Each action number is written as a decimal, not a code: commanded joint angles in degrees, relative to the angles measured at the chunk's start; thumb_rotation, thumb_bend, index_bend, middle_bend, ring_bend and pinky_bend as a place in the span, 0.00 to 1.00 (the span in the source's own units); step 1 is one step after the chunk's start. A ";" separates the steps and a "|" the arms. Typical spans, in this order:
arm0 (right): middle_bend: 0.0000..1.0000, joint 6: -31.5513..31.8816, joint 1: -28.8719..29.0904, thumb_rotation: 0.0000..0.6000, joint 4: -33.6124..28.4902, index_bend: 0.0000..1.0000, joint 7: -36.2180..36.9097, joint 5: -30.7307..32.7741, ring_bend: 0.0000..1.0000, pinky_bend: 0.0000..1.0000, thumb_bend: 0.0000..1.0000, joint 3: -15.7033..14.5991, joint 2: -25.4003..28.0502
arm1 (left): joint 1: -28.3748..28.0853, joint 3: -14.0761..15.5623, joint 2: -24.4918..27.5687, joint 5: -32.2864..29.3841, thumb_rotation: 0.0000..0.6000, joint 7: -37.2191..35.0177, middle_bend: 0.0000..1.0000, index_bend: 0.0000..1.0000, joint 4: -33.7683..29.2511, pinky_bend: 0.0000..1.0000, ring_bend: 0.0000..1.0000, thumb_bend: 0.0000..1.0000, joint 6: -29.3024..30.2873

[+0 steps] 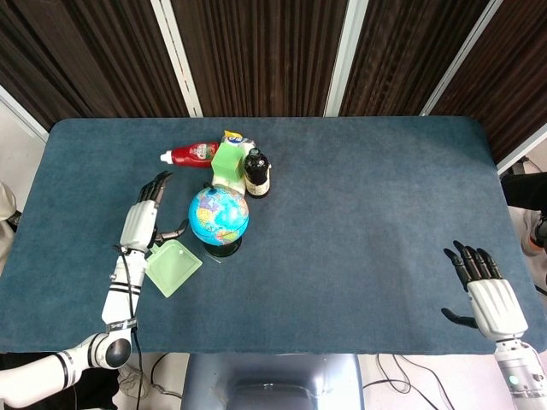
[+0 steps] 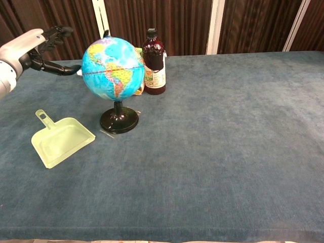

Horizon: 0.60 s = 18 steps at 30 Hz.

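Note:
A blue globe (image 1: 219, 216) (image 2: 112, 69) stands upright on its black base (image 2: 119, 121) left of the table's middle. My left hand (image 1: 141, 223) (image 2: 36, 46) hovers just left of the globe, apart from it, fingers spread and holding nothing. A light green dustpan (image 1: 173, 266) (image 2: 61, 140) lies flat under and in front of that hand. My right hand (image 1: 485, 293) hovers over the table's near right edge, fingers spread and empty; the chest view does not show it.
Behind the globe stand a dark bottle (image 1: 256, 173) (image 2: 154, 62) and a green box (image 1: 227, 162), with a red bottle (image 1: 192, 155) lying on its side to their left. The table (image 1: 359, 213) has a blue cloth.

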 commanded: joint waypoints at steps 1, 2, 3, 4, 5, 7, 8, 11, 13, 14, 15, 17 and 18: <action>0.00 0.16 -0.05 1.00 -0.05 0.00 0.01 0.03 0.00 0.00 0.18 0.08 0.03 | -0.25 -0.41 0.01 -0.93 0.99 -0.56 0.00 0.00 1.04 0.00 0.00 0.30 -0.85; 0.00 0.19 -0.05 1.00 -0.02 0.00 0.02 0.06 0.00 0.00 0.18 0.13 0.01 | -0.20 -0.39 0.12 -0.99 0.99 -0.75 0.00 0.00 1.15 0.00 0.00 0.30 -0.95; 0.00 0.23 -0.07 1.00 -0.02 0.00 0.03 0.07 0.00 0.00 0.18 0.14 0.03 | -0.05 -0.34 0.29 -1.02 0.99 -1.04 0.00 0.00 1.15 0.00 0.00 0.30 -0.98; 0.00 0.25 -0.09 1.00 0.00 0.00 0.03 0.07 0.00 0.00 0.18 0.14 0.01 | 0.17 -0.27 0.60 -0.91 0.99 -1.48 0.00 0.00 0.98 0.00 0.00 0.30 -0.94; 0.00 0.27 -0.08 1.00 0.04 0.00 0.04 0.08 0.00 0.00 0.18 0.18 -0.02 | 0.32 -0.22 0.84 -0.73 0.99 -1.70 0.00 0.00 0.87 0.00 0.00 0.30 -0.79; 0.00 0.35 -0.05 1.00 0.16 0.00 0.11 0.02 0.00 0.00 0.18 0.24 -0.14 | 0.73 -0.31 1.29 -0.50 1.00 -2.58 0.00 0.00 1.00 0.00 0.00 0.31 -0.32; 0.00 0.40 -0.06 1.00 0.20 0.00 0.10 -0.08 0.00 0.00 0.18 0.22 -0.19 | 0.90 -0.45 1.47 -0.67 1.00 -3.11 0.00 0.00 1.18 0.00 0.00 0.32 -0.33; 0.00 0.67 -0.13 1.00 0.19 0.00 0.08 -0.53 0.00 0.00 0.18 0.08 -0.26 | 1.63 -0.97 2.65 -1.12 1.00 -5.35 0.00 0.00 1.20 0.00 0.00 0.33 -0.61; 0.00 0.86 -0.22 1.00 0.18 0.00 0.05 -0.74 0.00 0.00 0.18 -0.01 -0.28 | 2.58 -0.97 3.77 0.98 1.00 -9.29 0.00 0.00 0.53 0.00 0.00 0.35 0.30; 0.00 0.90 -0.25 1.00 0.18 0.00 0.04 -0.80 0.00 0.00 0.18 -0.05 -0.28 | 3.10 -0.59 4.36 2.32 1.00 -11.17 0.00 0.00 0.32 0.01 0.00 0.36 0.69; 0.00 0.87 -0.24 1.00 0.17 0.00 0.02 -0.82 0.00 0.00 0.18 -0.07 -0.31 | 3.68 -0.16 5.01 3.57 1.00 -12.91 0.00 0.00 0.01 0.01 0.00 0.37 1.13; 0.00 0.83 -0.22 1.00 0.13 0.00 -0.04 -0.91 0.00 0.00 0.18 -0.11 -0.36 | 5.17 1.06 6.50 6.58 0.99 -16.74 0.00 0.00 -1.14 0.01 0.00 0.38 2.54; 0.00 0.86 -0.21 1.00 0.11 0.00 -0.05 -0.98 0.00 0.00 0.18 -0.12 -0.37 | 5.83 1.64 7.18 7.91 0.99 -18.34 0.00 0.00 -1.82 0.01 0.00 0.38 3.23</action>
